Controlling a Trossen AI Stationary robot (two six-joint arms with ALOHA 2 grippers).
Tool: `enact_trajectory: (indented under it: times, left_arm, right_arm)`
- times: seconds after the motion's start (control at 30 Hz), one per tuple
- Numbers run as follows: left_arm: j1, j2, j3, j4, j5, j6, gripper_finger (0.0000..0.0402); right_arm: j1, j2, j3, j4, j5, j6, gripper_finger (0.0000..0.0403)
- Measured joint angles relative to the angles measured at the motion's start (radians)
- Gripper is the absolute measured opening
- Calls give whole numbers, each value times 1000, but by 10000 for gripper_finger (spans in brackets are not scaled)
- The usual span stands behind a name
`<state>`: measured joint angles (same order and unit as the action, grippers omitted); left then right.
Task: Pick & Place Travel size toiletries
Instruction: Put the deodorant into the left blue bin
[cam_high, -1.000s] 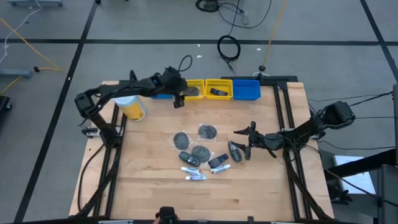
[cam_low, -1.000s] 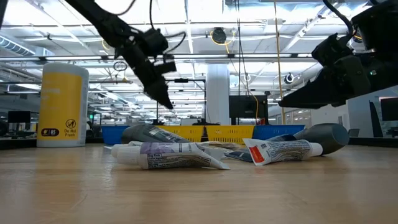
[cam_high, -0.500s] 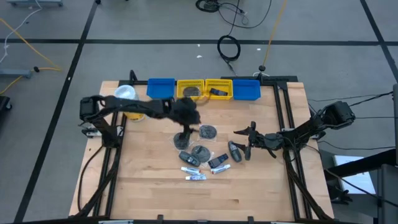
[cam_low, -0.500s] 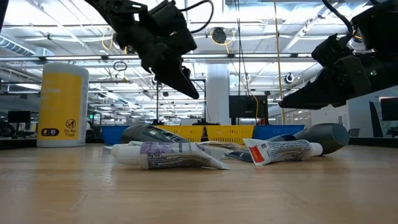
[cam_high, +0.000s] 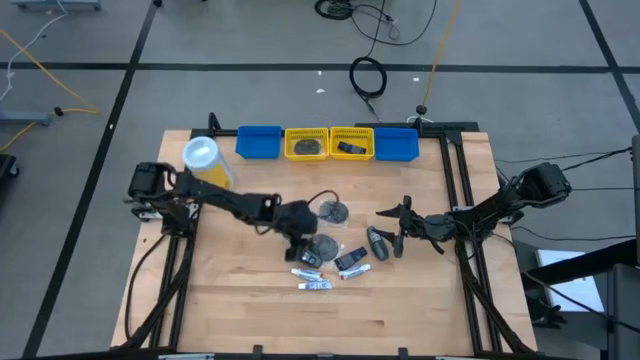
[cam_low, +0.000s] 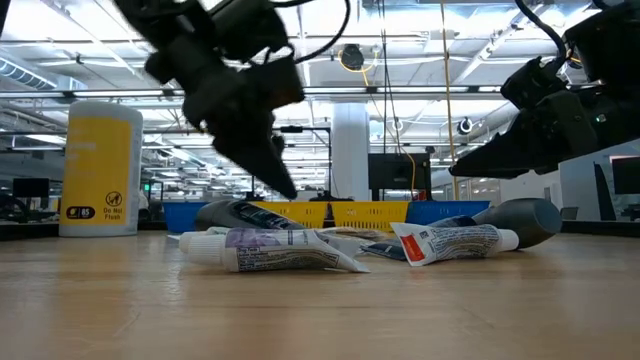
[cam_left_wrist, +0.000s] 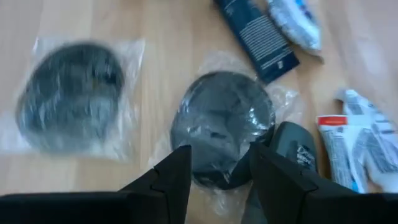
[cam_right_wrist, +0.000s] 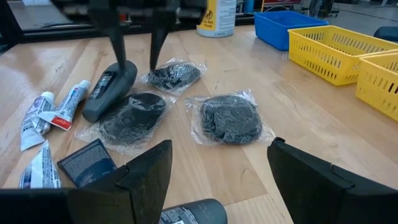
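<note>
Yellow bins (cam_high: 328, 143) each holding a toiletry, blue bins (cam_high: 258, 141) flanking

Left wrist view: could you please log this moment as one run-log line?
left gripper: open, over wrapped grey disc | right gripper: open, idle at table's right side | nothing held

Toiletries heaped mid-bench

Grey discs (cam_left_wrist: 224, 127) in crinkled clear wrap lie flat; a dark bottle (cam_right_wrist: 111, 90) lies on its side beside them; white tubes (cam_low: 275, 250) lie nearest the front.
</note>
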<state>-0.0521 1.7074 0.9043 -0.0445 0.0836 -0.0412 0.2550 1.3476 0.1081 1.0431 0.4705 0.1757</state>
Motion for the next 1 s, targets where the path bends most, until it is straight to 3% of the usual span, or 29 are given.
enact_trajectory:
  times: [0.23,0.53,0.67,0.83,0.93,1.0]
  left_arm:
    - [-64,-5,-209,471,-190,-144,154]
    - [-66,-5,-220,555,-109,82,152]
    - [-64,-5,-207,485,-70,111,169]
    - [-69,-5,-158,282,72,25,237]
    - [-94,-4,-138,203,58,-7,285]
    - [-124,-4,-133,189,-4,7,311]
  right_arm:
    - [0,0,0,0,0,11,256]
    - [0,0,0,19,0,10,256]
    - [0,0,0,30,0,6,256]
    - [0,0,0,30,0,-1,256]
    - [0,0,0,29,0,-1,256]
    - [0,0,0,29,0,-1,256]
